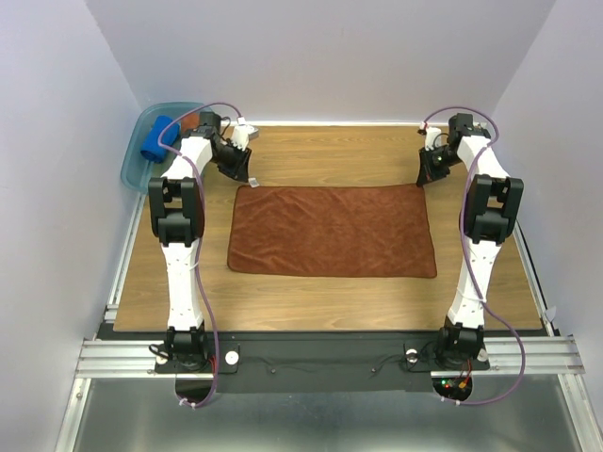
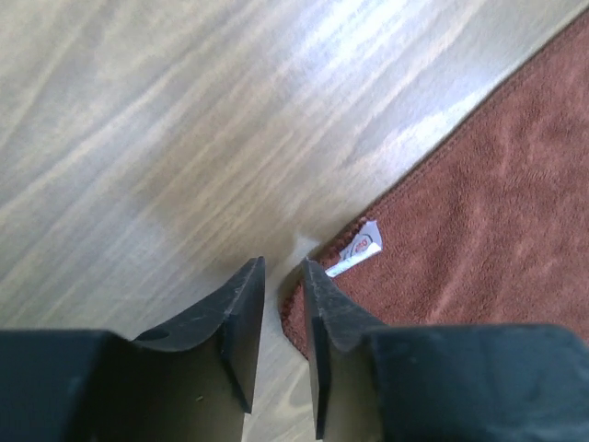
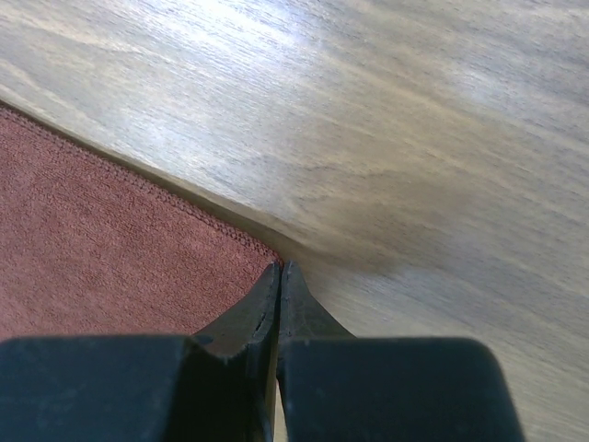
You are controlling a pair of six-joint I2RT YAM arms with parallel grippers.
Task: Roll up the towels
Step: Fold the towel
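Observation:
A rust-brown towel [image 1: 330, 231] lies flat and spread out in the middle of the wooden table. My left gripper [image 1: 247, 177] is at its far left corner. In the left wrist view the left gripper [image 2: 281, 267] is open, with bare wood between the fingers; the towel corner [image 2: 479, 230] and its white label [image 2: 359, 249] lie against the right finger. My right gripper [image 1: 422, 179] is at the far right corner. In the right wrist view the right gripper [image 3: 280, 267] is shut, its tips pinching the very corner of the towel [image 3: 101, 249]. No light grey towel is in view.
A translucent blue plastic tub [image 1: 141, 127] stands off the table's far left corner, behind the left arm, with a blue object [image 1: 156, 139] in it. White walls close in the back and both sides. Bare wood [image 1: 330, 151] lies beyond the towel.

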